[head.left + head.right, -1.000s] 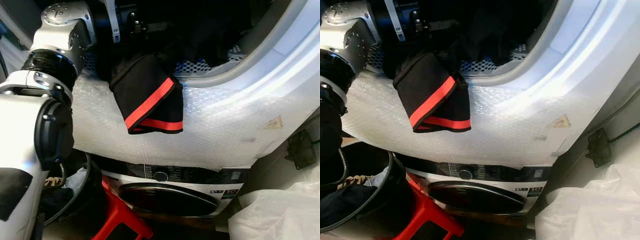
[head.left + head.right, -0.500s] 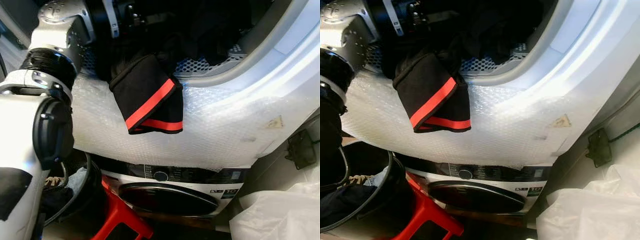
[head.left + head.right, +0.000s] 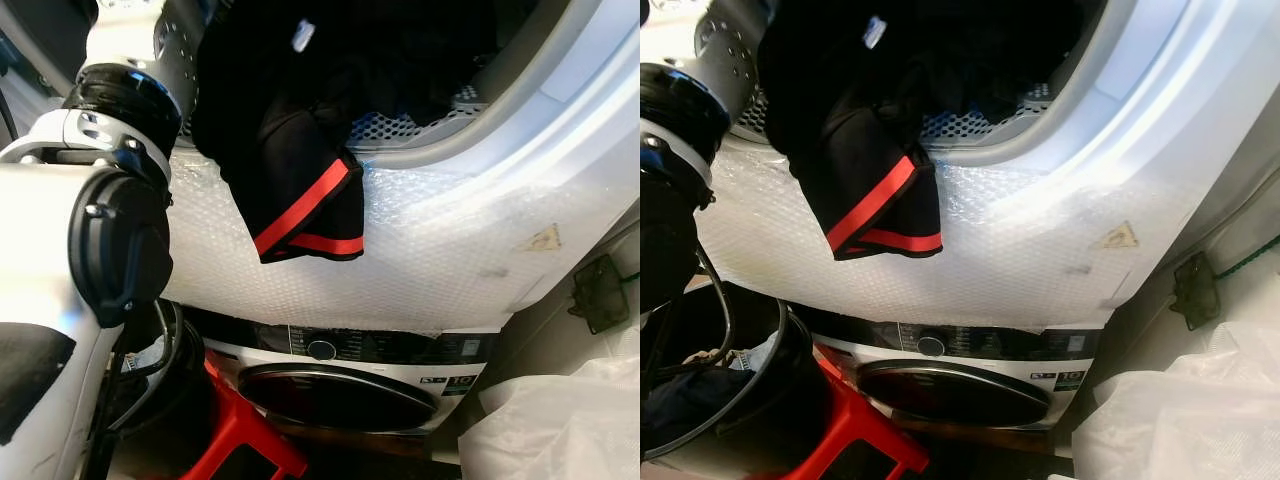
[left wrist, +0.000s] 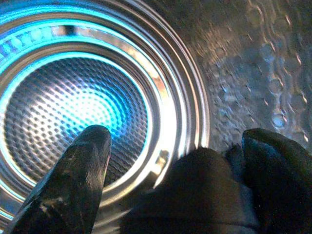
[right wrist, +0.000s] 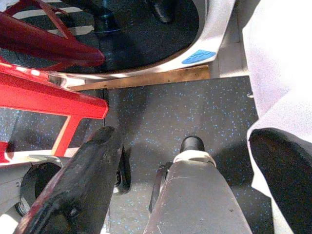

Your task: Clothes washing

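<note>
A black garment with a red stripe (image 3: 300,190) hangs over the rim of the upper machine's drum opening (image 3: 440,150), its hem lying on the bubble-wrapped front (image 3: 440,260). More black cloth with a white tag (image 3: 300,35) lies beside my left forearm, which reaches into the drum. Inside, my left gripper (image 4: 178,136) faces the perforated back wall (image 4: 63,107); its fingers stand wide apart with a fold of black cloth (image 4: 195,195) lying between them. My right gripper (image 5: 187,136) hangs open above the dark floor.
Below stands a second washing machine with a control panel (image 3: 320,350) and a dark round door (image 3: 340,395). A red stool (image 3: 240,430) stands before it, a black basket (image 3: 740,400) to the left and a white plastic bag (image 3: 560,420) to the right.
My left arm has pushed up and further into the drum. Black cloth now lies beside the forearm and a white tag shows. The red-striped hem has hardly shifted.
</note>
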Tool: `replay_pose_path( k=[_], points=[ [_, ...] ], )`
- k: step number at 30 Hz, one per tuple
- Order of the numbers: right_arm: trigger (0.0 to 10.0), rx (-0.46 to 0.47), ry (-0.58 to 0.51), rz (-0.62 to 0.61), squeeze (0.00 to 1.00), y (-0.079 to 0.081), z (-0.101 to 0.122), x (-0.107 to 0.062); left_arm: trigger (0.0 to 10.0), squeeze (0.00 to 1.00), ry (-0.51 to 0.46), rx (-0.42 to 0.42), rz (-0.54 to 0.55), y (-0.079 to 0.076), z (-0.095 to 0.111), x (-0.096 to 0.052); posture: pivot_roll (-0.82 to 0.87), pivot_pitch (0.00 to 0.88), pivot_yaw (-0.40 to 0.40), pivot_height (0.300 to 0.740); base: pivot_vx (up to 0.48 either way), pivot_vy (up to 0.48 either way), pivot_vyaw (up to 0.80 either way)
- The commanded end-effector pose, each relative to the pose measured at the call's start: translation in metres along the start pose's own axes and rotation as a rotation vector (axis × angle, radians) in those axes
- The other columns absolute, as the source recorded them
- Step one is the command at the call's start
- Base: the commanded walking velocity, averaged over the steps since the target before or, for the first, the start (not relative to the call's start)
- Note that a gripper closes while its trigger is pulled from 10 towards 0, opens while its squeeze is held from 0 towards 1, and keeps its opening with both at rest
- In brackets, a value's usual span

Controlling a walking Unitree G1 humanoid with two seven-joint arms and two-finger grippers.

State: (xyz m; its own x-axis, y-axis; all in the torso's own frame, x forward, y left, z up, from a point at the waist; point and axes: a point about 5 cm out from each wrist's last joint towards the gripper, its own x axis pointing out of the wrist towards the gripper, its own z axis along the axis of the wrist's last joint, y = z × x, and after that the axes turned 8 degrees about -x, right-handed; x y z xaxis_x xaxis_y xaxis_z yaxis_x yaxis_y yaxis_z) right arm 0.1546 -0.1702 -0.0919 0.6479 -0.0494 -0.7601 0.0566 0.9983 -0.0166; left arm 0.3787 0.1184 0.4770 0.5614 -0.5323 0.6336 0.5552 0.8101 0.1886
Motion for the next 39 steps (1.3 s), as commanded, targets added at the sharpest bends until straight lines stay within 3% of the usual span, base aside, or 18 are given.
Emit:
replay_pose_path(
  k=[1, 2, 3, 4, 7, 9, 12, 15, 20, 24, 28, 31, 32, 37, 39],
  points=[
    [10.0, 0.034, 0.177, 0.045, 0.0, 0.019, -0.044, -0.014, 10.0, 0.99, 0.144, -0.003, -0.091, -0.007, -0.026, -0.005, 0.01, 0.139, 0.162, 0.74, 0.0, 0.0, 0.0],
    [10.0, 0.036, 0.18, 0.045, 0.0, 0.019, -0.045, -0.015, 10.0, 0.37, 0.205, 0.033, -0.182, -0.014, -0.039, -0.009, 0.01, 0.139, 0.162, 0.74, 0.0, 0.0, 0.0],
    [10.0, 0.036, 0.18, 0.045, 0.0, 0.019, -0.045, -0.015, 10.0, 0.37, 0.205, 0.033, -0.182, -0.014, -0.039, -0.009, 0.01, 0.139, 0.162, 0.74, 0.0, 0.0, 0.0],
    [10.0, 0.039, 0.185, 0.047, 0.0, 0.02, -0.047, -0.016, 10.0, 0.0, 0.278, 0.044, -0.327, -0.023, -0.054, -0.016, 0.01, 0.138, 0.163, 0.74, 0.0, 0.0, 0.0],
    [10.0, 0.038, 0.19, 0.05, 0.0, 0.021, -0.049, -0.016, 10.0, 0.0, 0.289, -0.009, -0.361, -0.023, -0.058, -0.02, 0.01, 0.135, 0.165, 0.74, 0.0, 0.0, 0.0],
    [10.0, 0.043, 0.19, 0.048, 0.0, 0.02, -0.049, -0.016, 10.0, 0.0, 0.184, -0.006, -0.33, -0.016, -0.042, -0.019, 0.01, 0.131, 0.167, 0.74, 0.0, 0.0, 0.0],
    [10.0, 0.044, 0.187, 0.049, 0.0, 0.02, -0.047, -0.015, 10.0, 0.0, 0.082, 0.06, -0.312, -0.013, -0.024, -0.015, 0.01, 0.123, 0.165, 0.74, 0.0, 0.0, 0.0],
    [10.0, 0.043, 0.182, 0.054, 0.0, 0.022, -0.045, -0.014, 10.0, 0.0, -0.075, 0.188, -0.324, -0.013, 0.005, -0.013, 0.01, 0.113, 0.162, 0.74, 0.0, 0.0, 0.0],
    [10.0, 0.043, 0.174, 0.06, 0.0, 0.024, -0.042, -0.013, 10.0, 0.0, -0.138, 0.193, -0.457, -0.02, 0.022, -0.014, 0.01, 0.104, 0.161, 0.74, 0.0, 0.0, 0.0],
    [10.0, 0.043, 0.169, 0.065, 0.0, 0.025, -0.039, -0.012, 10.0, 0.0, -0.112, 0.158, -0.606, -0.026, 0.025, -0.021, 0.03, 0.108, 0.156, 0.74, 0.0, 0.0, 0.0],
    [10.0, 0.04, 0.171, 0.072, 0.0, 0.028, -0.039, -0.012, 10.0, 0.0, -0.115, 0.116, -0.674, -0.027, 0.032, -0.029, 0.04, 0.093, 0.155, 0.74, 0.0, 0.0, 0.0],
    [10.0, 0.04, 0.175, 0.074, 0.0, 0.029, -0.039, -0.012, 10.0, 0.0, -0.073, 0.015, -0.755, -0.026, 0.039, -0.038, 0.06, 0.096, 0.152, 0.74, 0.0, 0.0, 0.0],
    [10.0, 0.038, 0.172, 0.079, 0.0, 0.03, -0.037, -0.011, 10.0, 0.0, -0.004, -0.047, -0.832, -0.026, 0.041, -0.05, 0.06, 0.101, 0.156, 0.74, 0.0, 0.0, 0.0],
    [10.0, 0.036, 0.166, 0.084, 0.0, 0.032, -0.033, -0.009, 10.0, 0.0, 0.134, -0.229, -0.957, -0.033, 0.031, -0.082, 0.08, 0.083, 0.155, 0.74, 0.0, 0.0, 0.0],
    [10.0, 0.031, 0.169, 0.087, 0.0, 0.032, -0.032, -0.008, 10.0, 0.0, 0.238, -0.293, -1.074, -0.047, 0.02, -0.106, 0.1, 0.067, 0.154, 0.74, 0.0, 0.0, 0.0]
  ],
)
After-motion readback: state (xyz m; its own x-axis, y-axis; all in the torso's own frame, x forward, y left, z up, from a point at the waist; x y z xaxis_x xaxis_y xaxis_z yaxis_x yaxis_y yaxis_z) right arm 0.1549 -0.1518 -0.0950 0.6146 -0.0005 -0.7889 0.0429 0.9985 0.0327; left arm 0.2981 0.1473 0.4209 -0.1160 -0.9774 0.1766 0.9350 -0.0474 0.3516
